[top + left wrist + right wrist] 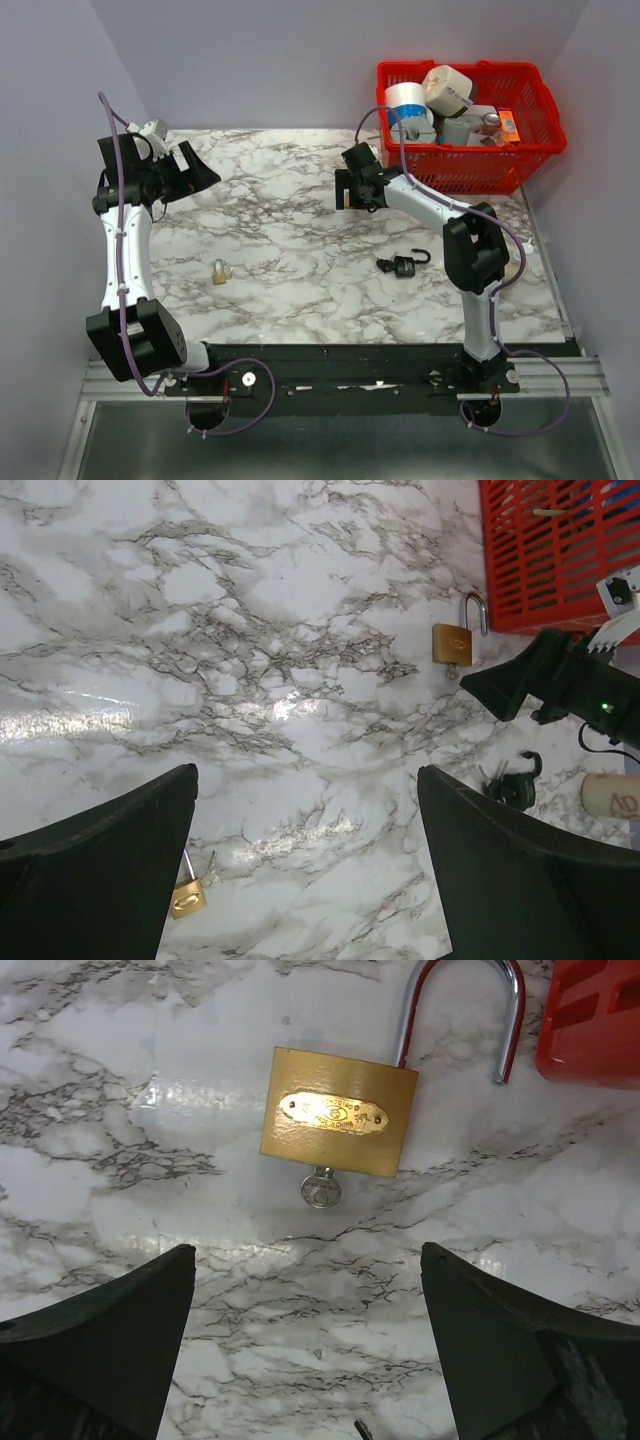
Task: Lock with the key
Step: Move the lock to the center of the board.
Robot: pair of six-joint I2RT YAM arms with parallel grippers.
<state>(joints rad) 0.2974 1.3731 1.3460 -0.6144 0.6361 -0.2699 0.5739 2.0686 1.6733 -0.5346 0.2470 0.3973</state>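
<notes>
The bunch of keys [386,265] with black heads lies on the marble table beside a black padlock [405,265] with an open shackle; both also show in the left wrist view, the keys [493,774] left of the black padlock [517,788]. My right gripper [307,1250] is open and empty, just above a large brass padlock [340,1110] with an open shackle and a silver key [321,1189] in its keyhole. In the top view the right gripper [343,190] nearly covers that padlock [347,200]. My left gripper [305,775] is open, empty and raised at the far left [205,172].
A small brass padlock [219,271] lies left of centre and shows in the left wrist view [187,896]. A red basket [520,150] of assorted items stands at the back right, close to the large padlock. A tape roll [610,795] sits by the right arm.
</notes>
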